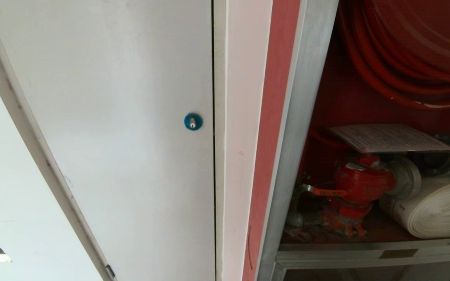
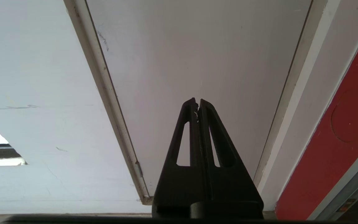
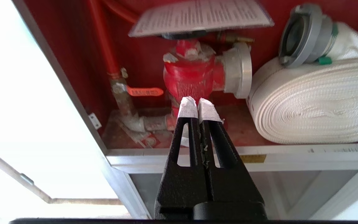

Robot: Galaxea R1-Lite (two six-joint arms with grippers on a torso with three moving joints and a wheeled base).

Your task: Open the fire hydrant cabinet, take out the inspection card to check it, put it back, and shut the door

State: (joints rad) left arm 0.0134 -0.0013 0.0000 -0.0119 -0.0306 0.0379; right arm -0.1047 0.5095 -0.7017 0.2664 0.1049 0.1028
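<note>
Right wrist view: inspection card beyond fingers

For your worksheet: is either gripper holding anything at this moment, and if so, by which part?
Nothing is held. The right gripper is shut and empty before the open fire hydrant cabinet; the inspection card lies on the red valve. The left gripper is shut, empty.

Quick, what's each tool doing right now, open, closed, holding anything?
Left tool: closed, empty, facing the white door.
Right tool: closed, empty, before the valve.
</note>
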